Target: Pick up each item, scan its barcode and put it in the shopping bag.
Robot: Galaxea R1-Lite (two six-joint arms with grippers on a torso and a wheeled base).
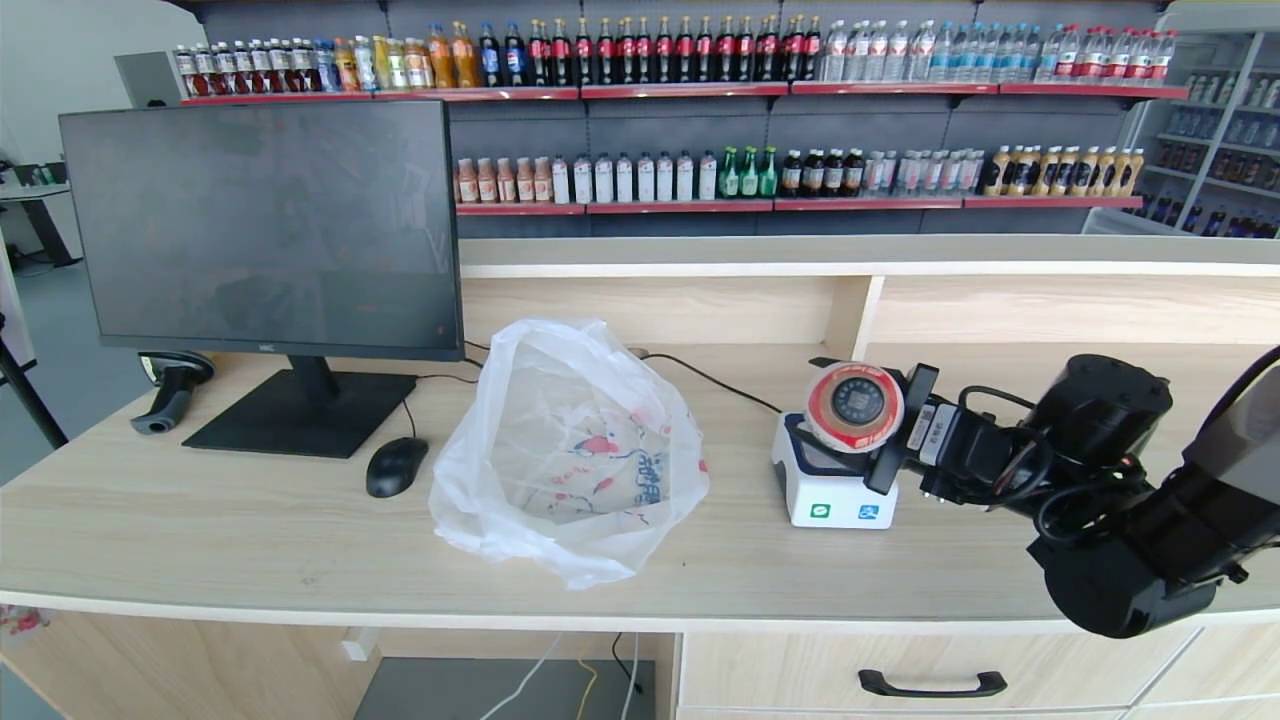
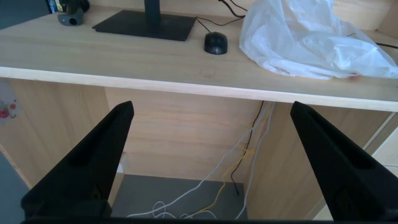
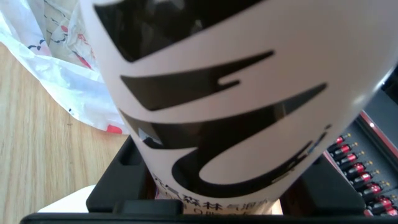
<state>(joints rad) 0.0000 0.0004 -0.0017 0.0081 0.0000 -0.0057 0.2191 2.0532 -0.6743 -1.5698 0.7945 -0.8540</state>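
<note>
Nearest the head camera, the right gripper point(image 1: 880, 428) is holding a drink container point(image 1: 855, 405) sideways. Its fingers are pinching the container's body, and the red-rimmed end is facing outward. The container is hanging just above the white desktop scanner point(image 1: 835, 500), near the right side of the shopping bag point(image 1: 570, 450). The left gripper point(image 2: 211, 109) is sitting in front of the counter's front edge with its fingers point(image 2: 93, 162) spread wide and nothing between them.

Likely risks:
- **Slipping:** the smooth, curved wall is offering little purchase, so the container may be prone to rotating or slipping in the pinch during transfer.
- **Failed scan:** if the barcode is facing away from the scanner window, the scan is likely failing.
- **Missed drop:** the bag is standing with its mouth wide open. A release over the rim risks sending the container rolling across the counter point(image 1: 250, 540).
- **Collision:** a low carry risks striking the scanner.

Light wood-grain laminate is covering the counter, which is also carrying a monitor point(image 1: 265, 225), a mouse point(image 1: 396, 466) and a handheld scanner point(image 1: 170, 392). Shelves point(image 1: 780, 205) of bottled drinks are lining the wall behind.
</note>
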